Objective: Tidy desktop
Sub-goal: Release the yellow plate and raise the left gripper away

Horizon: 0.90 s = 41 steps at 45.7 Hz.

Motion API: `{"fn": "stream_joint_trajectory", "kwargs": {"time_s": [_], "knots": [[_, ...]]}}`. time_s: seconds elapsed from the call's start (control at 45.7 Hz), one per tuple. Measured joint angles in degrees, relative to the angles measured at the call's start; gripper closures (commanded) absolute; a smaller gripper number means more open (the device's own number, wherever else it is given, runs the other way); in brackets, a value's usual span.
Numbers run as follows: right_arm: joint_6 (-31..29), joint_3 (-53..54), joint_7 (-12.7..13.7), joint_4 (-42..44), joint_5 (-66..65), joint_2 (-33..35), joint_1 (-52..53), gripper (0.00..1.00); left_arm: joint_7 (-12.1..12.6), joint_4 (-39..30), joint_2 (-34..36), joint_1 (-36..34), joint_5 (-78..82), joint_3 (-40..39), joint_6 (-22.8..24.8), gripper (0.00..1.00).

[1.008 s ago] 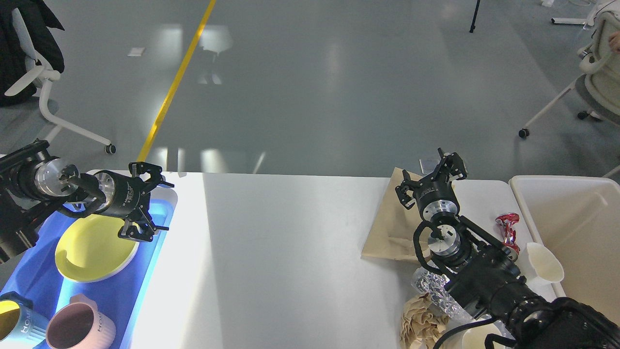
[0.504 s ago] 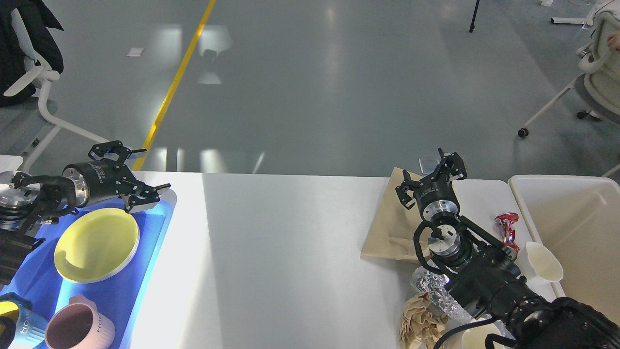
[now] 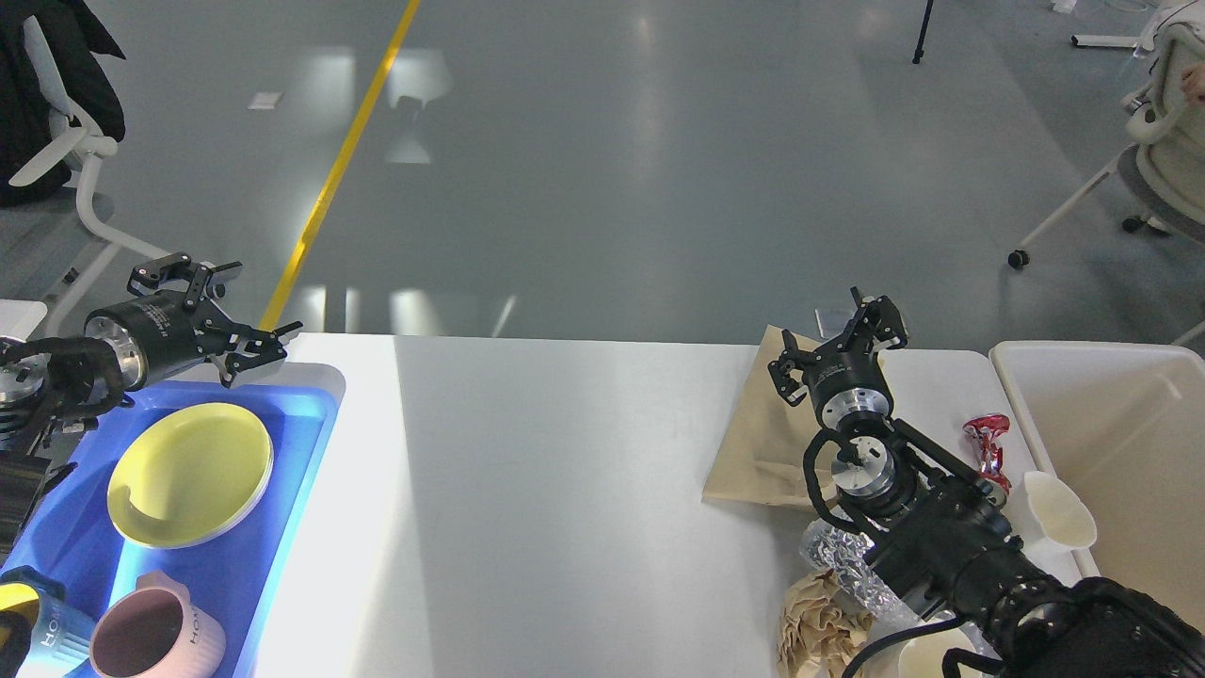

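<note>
The glossy white-grey desktop (image 3: 565, 490) fills the lower half of the head view. My left gripper (image 3: 221, 315) is open and empty, raised above the far edge of the blue tray (image 3: 311, 443). In the tray lie a yellow plate (image 3: 188, 471), a pink mug (image 3: 155, 636) and a blue mug (image 3: 38, 631). My right gripper (image 3: 838, 339) is open and empty above a flat brown paper bag (image 3: 753, 443) at the far right of the desktop.
Rubbish lies at the right: a crushed red can (image 3: 987, 447), a foil ball (image 3: 843, 560), crumpled brown paper (image 3: 819, 631), a white paper cup (image 3: 1059, 508), another cup (image 3: 927, 659). A cream-white bin (image 3: 1130, 443) stands off the right edge. Office chairs stand on the floor beyond.
My left gripper has risen from over the yellow plate and drawn back to the left and far side of the tray. The right arm has not moved.
</note>
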State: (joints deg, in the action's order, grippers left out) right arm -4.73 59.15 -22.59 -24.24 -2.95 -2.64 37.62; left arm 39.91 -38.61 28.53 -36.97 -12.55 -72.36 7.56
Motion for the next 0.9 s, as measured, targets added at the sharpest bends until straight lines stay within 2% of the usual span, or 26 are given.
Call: {"fn": "stream_joint_trajectory", "kwargs": {"time_s": [0.11, 0.131, 0.197, 0.307, 0.438, 0.57, 0.745, 0.898], "knots": [[0.00, 0.00, 0.00, 0.00, 0.00, 0.00, 0.00, 0.00, -1.79, 0.05, -0.09, 1.21, -0.01, -2.27, 0.00, 0.03], [0.01, 0.00, 0.00, 0.00, 0.00, 0.00, 0.00, 0.00, -3.16, 0.09, -0.35, 1.81, -0.02, -3.37, 0.02, 0.03], [0.02, 0.00, 0.00, 0.00, -0.01, 0.00, 0.00, 0.00, -4.73, 0.10, -1.11, 2.18, -0.02, -3.92, 0.06, 0.03], [0.02, 0.00, 0.00, -0.02, -0.02, 0.00, 0.00, 0.00, -8.86, 0.10, -4.81, 2.41, 0.13, -4.22, 0.83, 0.03], [0.02, 0.00, 0.00, -0.02, -0.02, 0.00, 0.00, 0.00, -14.28, 0.09, -9.52, 2.50, 0.46, -3.44, 3.96, 0.03], [0.01, 0.00, 0.00, 0.04, -0.02, 0.00, 0.00, 0.00, -18.14, 0.09, -14.68, 2.71, 0.59, -2.71, 6.63, 0.03], [-0.02, 0.00, 0.00, 0.07, -0.02, -0.02, 0.00, 0.00, -19.53, 0.18, -20.60, 2.78, 0.59, -2.66, 7.58, 0.03], [-0.02, 0.00, 0.00, 0.07, -0.02, -0.01, 0.00, 0.00, -21.18, 1.47, -22.04, 2.71, 0.59, -2.97, 7.75, 0.03]]}}
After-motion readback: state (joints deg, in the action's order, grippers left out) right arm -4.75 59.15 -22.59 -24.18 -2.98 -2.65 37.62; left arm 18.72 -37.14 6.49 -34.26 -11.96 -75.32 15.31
